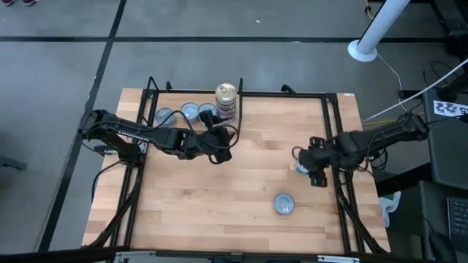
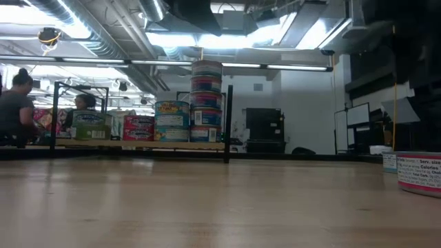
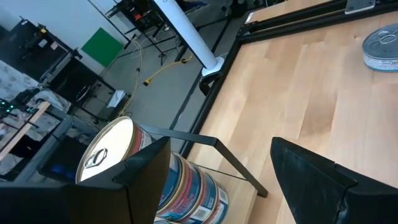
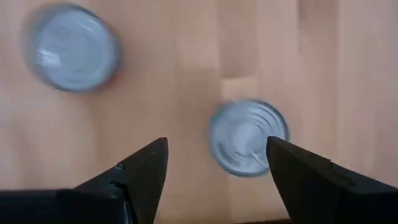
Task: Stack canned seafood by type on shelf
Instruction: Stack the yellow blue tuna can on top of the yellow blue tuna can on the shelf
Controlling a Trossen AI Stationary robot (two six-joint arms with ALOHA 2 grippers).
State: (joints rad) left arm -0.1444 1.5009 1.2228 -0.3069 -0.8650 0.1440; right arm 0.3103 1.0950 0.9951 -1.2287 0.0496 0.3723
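The shelf (image 1: 219, 212) is a light wooden board in a thin black frame. At its far edge stands a tall stack of tins (image 1: 227, 101) with a pale gold pull-tab top (image 3: 109, 149). Three flat silver-topped tins (image 1: 189, 112) rest on the board left of the stack. My left gripper (image 1: 219, 152) hangs open just near of the stack and holds nothing. My right gripper (image 4: 217, 168) is open and points down above a silver-topped tin (image 4: 249, 138) near the right edge, clear of it. Another silver-topped tin (image 1: 284, 204) lies nearer the front.
A short black divider bar (image 3: 217, 146) stands beside the stack. The frame's black rails run along the board's left and right sides (image 1: 340, 146). Bare board lies between the two arms. A white pole base (image 1: 362, 50) stands on the floor beyond the far right corner.
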